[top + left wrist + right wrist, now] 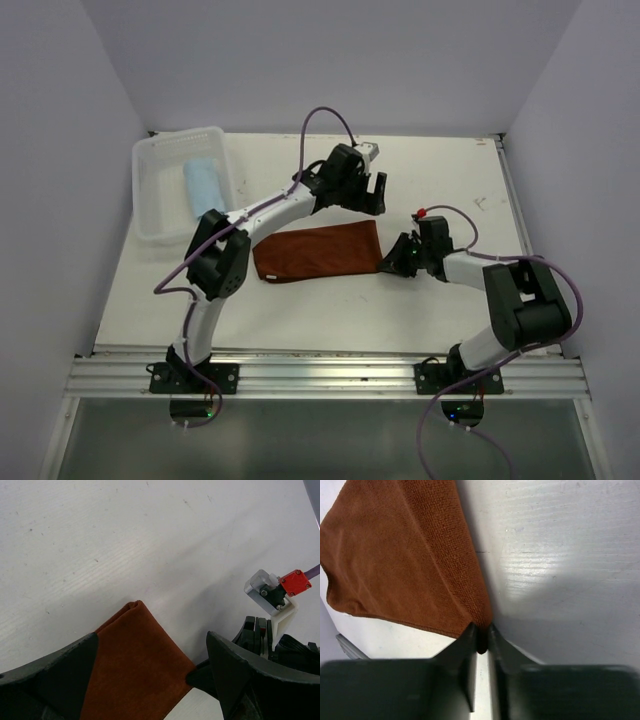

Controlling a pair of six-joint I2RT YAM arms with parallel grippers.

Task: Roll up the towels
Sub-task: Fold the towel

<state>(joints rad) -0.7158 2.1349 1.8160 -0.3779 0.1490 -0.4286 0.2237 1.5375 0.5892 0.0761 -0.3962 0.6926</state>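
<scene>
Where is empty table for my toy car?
Free: the far-right corner beyond the right arm; the front strip between the brown towel and the metal rail. Crowded: the middle, where the right arm holds the towel and the left arm hovers; the far-left corner, with the bin.

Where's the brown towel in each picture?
Top external: the brown towel lies flat in the middle of the picture.
Left wrist: bottom centre, seen between the open left gripper's jaws.
Right wrist: upper left, one corner pinched in the right gripper's jaws.
Shared landmark: that pinched corner, which is the towel's right end from above and its lower right in the left wrist view.
</scene>
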